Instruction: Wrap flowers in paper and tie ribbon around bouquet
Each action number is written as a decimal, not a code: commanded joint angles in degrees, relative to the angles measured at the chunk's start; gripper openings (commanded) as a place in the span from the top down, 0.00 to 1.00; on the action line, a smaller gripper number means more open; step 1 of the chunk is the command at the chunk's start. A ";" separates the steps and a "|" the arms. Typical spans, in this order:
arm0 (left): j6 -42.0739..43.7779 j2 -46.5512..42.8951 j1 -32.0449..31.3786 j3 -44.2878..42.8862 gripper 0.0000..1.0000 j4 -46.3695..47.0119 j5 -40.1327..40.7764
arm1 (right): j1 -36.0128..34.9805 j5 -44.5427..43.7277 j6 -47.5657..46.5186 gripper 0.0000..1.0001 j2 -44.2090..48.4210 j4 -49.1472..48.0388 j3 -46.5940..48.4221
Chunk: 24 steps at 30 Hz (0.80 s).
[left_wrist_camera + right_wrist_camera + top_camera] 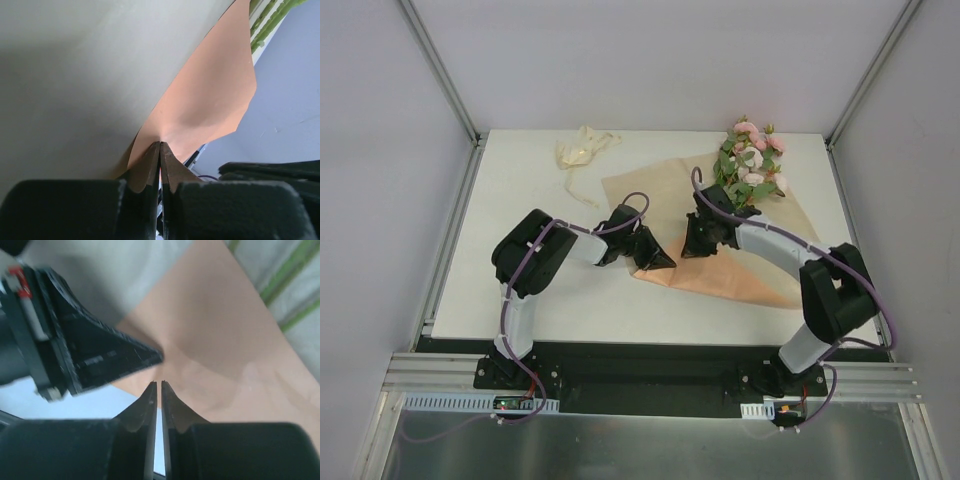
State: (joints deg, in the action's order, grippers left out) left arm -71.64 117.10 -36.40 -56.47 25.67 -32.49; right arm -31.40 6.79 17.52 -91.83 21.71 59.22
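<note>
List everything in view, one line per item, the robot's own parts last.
Thin peach-orange paper sheet: one, peach with a duller tan area, lying mid-table, its left part lifted.
Pale pink flowers with green leaves and stems: one bunch, on the paper's far right corner.
Crinkled cream fabric ribbon: one, loosely bunched, on the far left of the table, apart from the paper.
White table: one, under everything.
Grey metal frame posts: two, at the far corners.
Left arm: black and white, its end effector shut on the paper's edge.
Right arm: black and white, its end effector has its fingers nearly together at the paper, grip unclear.
</note>
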 commanded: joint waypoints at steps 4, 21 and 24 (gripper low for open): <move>0.18 -0.12 -0.42 2.50 1.00 -2.03 2.08 | 0.28 1.48 0.24 0.99 -12.04 -0.45 10.47; 10.55 -14.34 0.89 5.40 0.58 -8.60 3.05 | 1.60 -1.69 0.50 0.99 -16.27 0.26 5.73; 10.03 -21.28 2.03 11.44 0.52 -10.81 3.57 | 1.78 -0.46 -0.46 0.99 -16.45 -0.18 5.64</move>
State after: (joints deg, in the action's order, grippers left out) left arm -64.82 104.44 -35.86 -50.37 20.18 -30.44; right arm -30.30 7.51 18.33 -106.48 20.60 66.63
